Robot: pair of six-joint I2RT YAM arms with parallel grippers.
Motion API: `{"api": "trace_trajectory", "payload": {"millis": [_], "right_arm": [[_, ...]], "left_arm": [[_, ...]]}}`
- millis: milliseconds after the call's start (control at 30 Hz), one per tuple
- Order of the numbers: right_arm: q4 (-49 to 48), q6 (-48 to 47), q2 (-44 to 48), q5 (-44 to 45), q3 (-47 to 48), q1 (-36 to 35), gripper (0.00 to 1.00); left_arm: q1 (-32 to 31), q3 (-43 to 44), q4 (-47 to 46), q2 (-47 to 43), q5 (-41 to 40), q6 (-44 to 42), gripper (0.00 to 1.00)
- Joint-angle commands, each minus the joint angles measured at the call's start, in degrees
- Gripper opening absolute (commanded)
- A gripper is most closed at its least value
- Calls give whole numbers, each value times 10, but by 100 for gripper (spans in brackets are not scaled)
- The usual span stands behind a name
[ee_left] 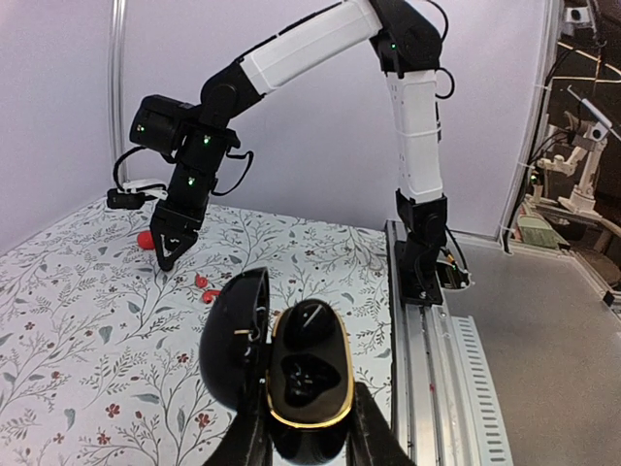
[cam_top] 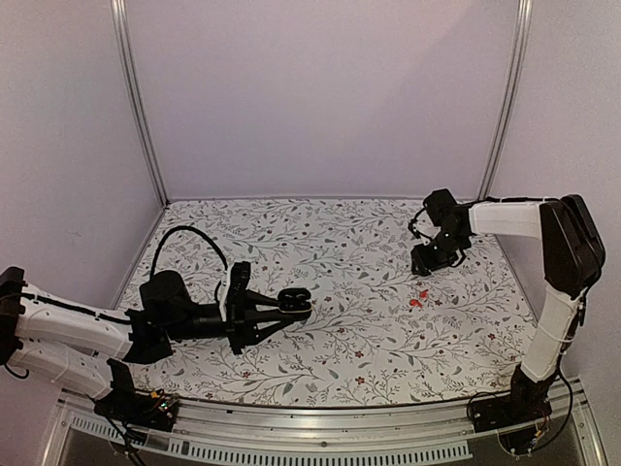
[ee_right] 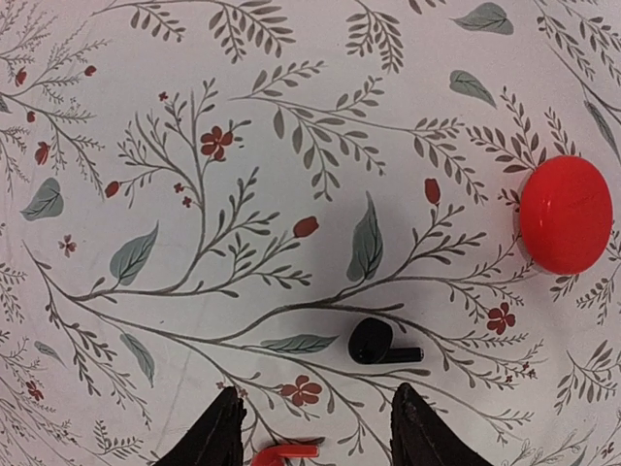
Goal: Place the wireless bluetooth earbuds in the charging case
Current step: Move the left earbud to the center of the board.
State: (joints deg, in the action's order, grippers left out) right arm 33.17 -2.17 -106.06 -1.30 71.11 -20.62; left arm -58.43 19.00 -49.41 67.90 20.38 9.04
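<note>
My left gripper [ee_left: 310, 432] is shut on the black charging case [ee_left: 309, 388], which has a gold rim and its lid [ee_left: 233, 335] swung open to the left. One dark earbud [ee_left: 310, 325] sits in the far well; the near well looks empty. In the top view the case [cam_top: 296, 303] hangs well above the cloth at centre left. My right gripper [ee_right: 315, 437] hovers open over the cloth. A black stemmed earbud [ee_right: 381, 345] lies just ahead of its right finger [ee_right: 427, 432]. A red earbud [ee_right: 286, 453] lies on the cloth between the fingers. Red earbuds [cam_top: 417, 298] lie near that gripper [cam_top: 427, 264].
A round red case [ee_right: 565, 214] lies closed on the floral cloth [ee_right: 243, 146], ahead and right of the right gripper. The aluminium rail [ee_left: 437, 379] with the right arm's base runs along the table's near edge. White walls enclose the table.
</note>
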Motion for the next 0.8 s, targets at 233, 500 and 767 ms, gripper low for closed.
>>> {"api": "trace_trajectory", "payload": {"millis": [233,500,767], "right_arm": [[6,-34,-65,5,47,10,46],[6,-37,-83,37,54,12,40],[5,-40,-89,36,54,12,32]], "left_arm": [[9,-9,-22,8,5,-3,0],[10,-9,-24,11,4,-4,0],[10,-11,-28,12,3,-3,0]]}}
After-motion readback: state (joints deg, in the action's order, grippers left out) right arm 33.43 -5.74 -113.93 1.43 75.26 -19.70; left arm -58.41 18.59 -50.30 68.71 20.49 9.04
